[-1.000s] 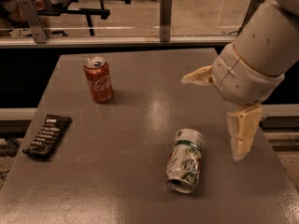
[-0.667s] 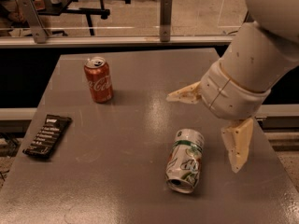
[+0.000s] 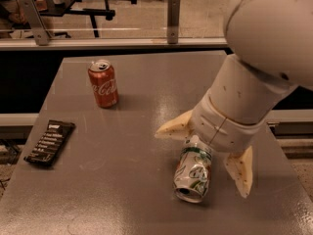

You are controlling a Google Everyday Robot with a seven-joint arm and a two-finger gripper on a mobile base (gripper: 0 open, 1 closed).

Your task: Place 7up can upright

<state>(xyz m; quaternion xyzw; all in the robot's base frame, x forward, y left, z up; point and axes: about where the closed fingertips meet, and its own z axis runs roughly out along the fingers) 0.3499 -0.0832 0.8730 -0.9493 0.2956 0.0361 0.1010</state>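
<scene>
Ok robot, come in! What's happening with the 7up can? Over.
Gripper open, low over table, fingers either side of 7up can. Can on its side, not upright yet. Nothing blocking; red can stands far off.

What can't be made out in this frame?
- Camera view: far end of the dented silvery-white, green-marked 7up can lying on the grey table, hidden under the wrist of the open hand straddling it.
- Arm: cut off by top and right edges.
- Black flat packet, left: print too small.
</scene>
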